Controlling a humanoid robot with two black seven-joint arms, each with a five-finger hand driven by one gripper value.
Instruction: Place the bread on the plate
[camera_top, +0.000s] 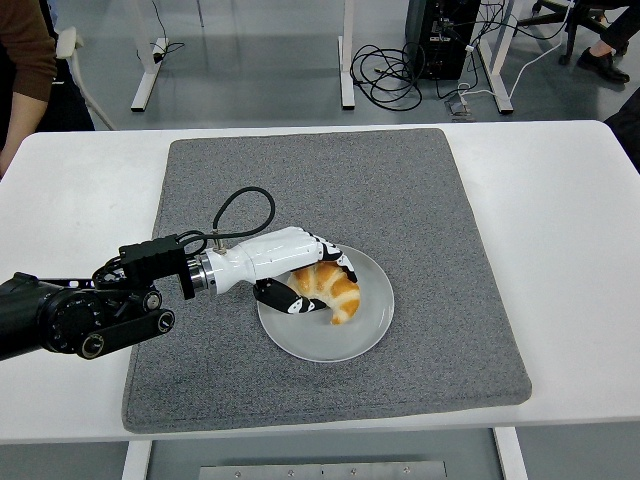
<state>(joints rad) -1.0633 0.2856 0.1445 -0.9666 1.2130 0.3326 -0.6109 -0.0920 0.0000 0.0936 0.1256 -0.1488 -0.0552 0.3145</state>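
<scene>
1. The white table (560, 230) fills the scene, its near edge running along the bottom.
2. On it lies a grey mat (420, 230), nearly square, covering most of the middle.
3. The left arm (70, 312) comes in low from the left edge, black and bulky, over the mat's left border, with a black cable (243, 205) looping up above the wrist.
4. A person's brown sleeve (25, 50) shows at the top left, behind the table's far corner.
5. The plate (340, 345), pale grey and round, sits on the mat a little in front of its centre.
6. The left hand (290, 262), white with black finger joints, reaches over the plate's left rim.
7. Its fingers (325, 247) curl over the top of the bread and the thumb (280, 297) comes in beneath, so the hand is closed around it.
8. The bread (330, 288), a golden croissant, lies on the plate, just behind its middle, its tip pointing toward the near edge.
</scene>
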